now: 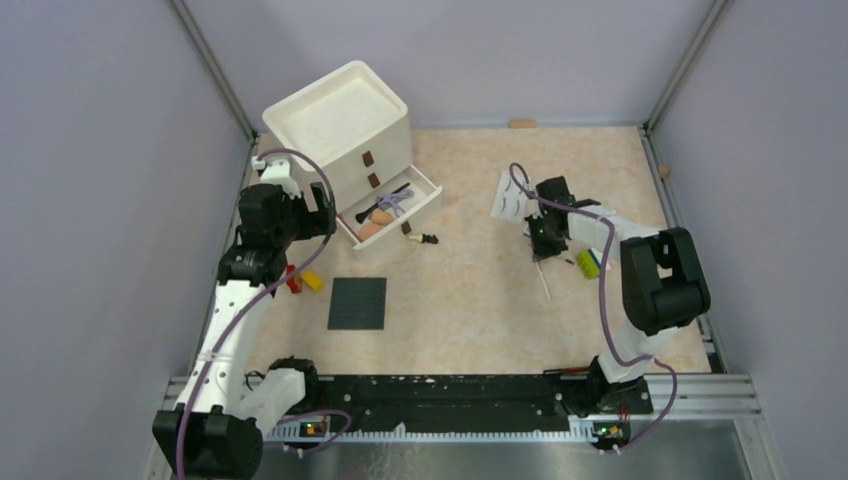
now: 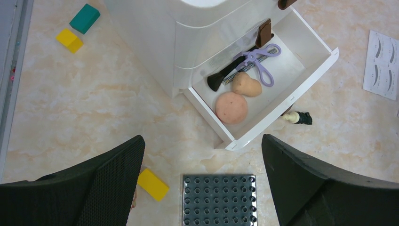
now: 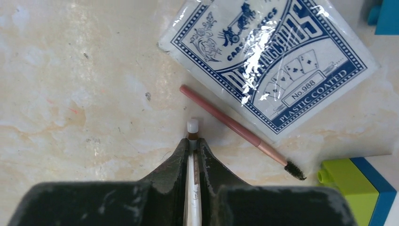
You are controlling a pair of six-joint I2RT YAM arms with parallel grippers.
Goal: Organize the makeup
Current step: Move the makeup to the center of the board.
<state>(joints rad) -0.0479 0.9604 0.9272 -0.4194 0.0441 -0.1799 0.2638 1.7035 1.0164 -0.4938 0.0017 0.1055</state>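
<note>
The white pencil [image 3: 193,127] I'm after is clamped between the fingers of my right hand [image 3: 193,146], which is closed tight on it. Its capped tip pokes out on one side, at the centre of the wrist view, and its long white body on the other.

Just right of that tip, a pink spoolie brush [image 3: 235,127] lies diagonally, close along the lower-left edge of a pack of playing cards [image 3: 268,61]. A green and blue brick [image 3: 350,188] sits at the lower right. The left half of that view is bare table [image 3: 70,94], so that is where the room is.

In the overhead view this hand [image 1: 541,235] is right of centre, with the white eyelash card [image 1: 507,197] just up and left of it.

My left hand [image 2: 202,141] hangs spread wide with nothing in it, just left of the open drawer [image 2: 282,115] of the white drawer unit [image 1: 340,130]. Inside the drawer are:
- a round peach puff [image 2: 231,107]
- a beige sponge [image 2: 246,85]
- a lilac curler [image 2: 261,63]
- a dark brush [image 2: 223,75]

The drawer's right end is free. A small bottle [image 2: 297,117] lies on the table just outside the front rim. Below the drawer's corner are the studded plate [image 2: 219,200] and a yellow brick [image 2: 153,184], a strip of bare table between them and the drawer.
</note>
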